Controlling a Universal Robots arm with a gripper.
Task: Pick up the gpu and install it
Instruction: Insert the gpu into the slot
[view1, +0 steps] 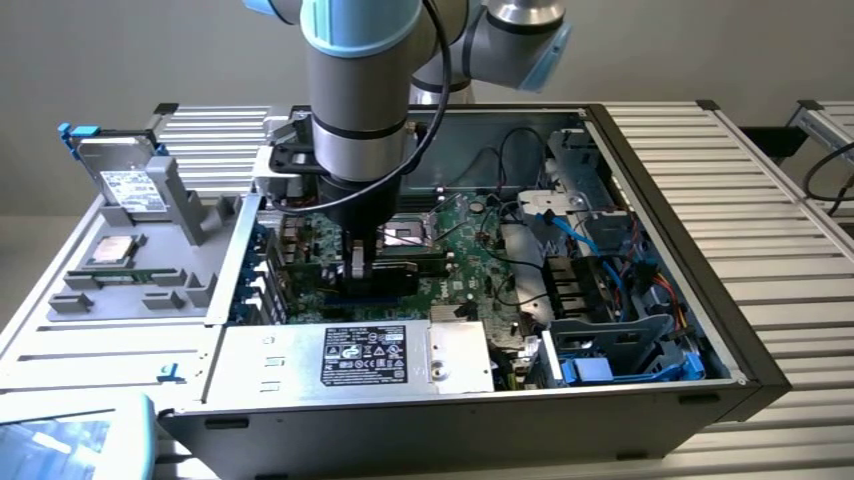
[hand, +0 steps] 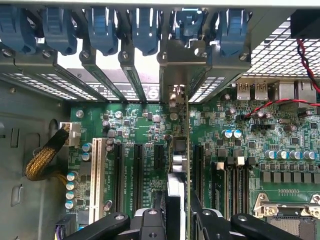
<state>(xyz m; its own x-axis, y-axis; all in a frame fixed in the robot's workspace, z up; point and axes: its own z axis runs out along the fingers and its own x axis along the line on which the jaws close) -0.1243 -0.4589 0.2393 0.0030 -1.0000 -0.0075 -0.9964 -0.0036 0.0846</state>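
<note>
Nearest the wrist camera, the claw (hand: 176, 220) has its two black fingers (hand: 150, 222) clamped on either side of the gpu (hand: 178, 150), gripping the card edge-on. The card stands upright, thin as a blade from this angle, its green board edge and small silver parts running up from the fingers toward the rear wall of the computer case (hand: 30, 165). It sits over the motherboard (hand: 145, 130), between the black expansion slots (hand: 137, 175) on one side and another dark slot on the other; whether it is seated in a slot I cannot tell. Beyond the card, its silver end bracket (hand: 182, 65) lines up with the row of slot openings, and blue retaining clips (hand: 102, 30) run along the back edge of the case. A white slot (hand: 97, 180) and a braided yellow cable bundle (hand: 42, 157) lie off to one side.

In the exterior view, the arm (view1: 358, 110) drops straight down into the open case, the claw (view1: 363, 262) low over the motherboard (view1: 461, 250). At the near edge of the case sits the power supply (view1: 354, 355) with its label. Farther off, on the exterior view's left, a grey tray (view1: 147, 270) rests on the worktop (view1: 787, 230), holding a labelled drive (view1: 131, 188).
</note>
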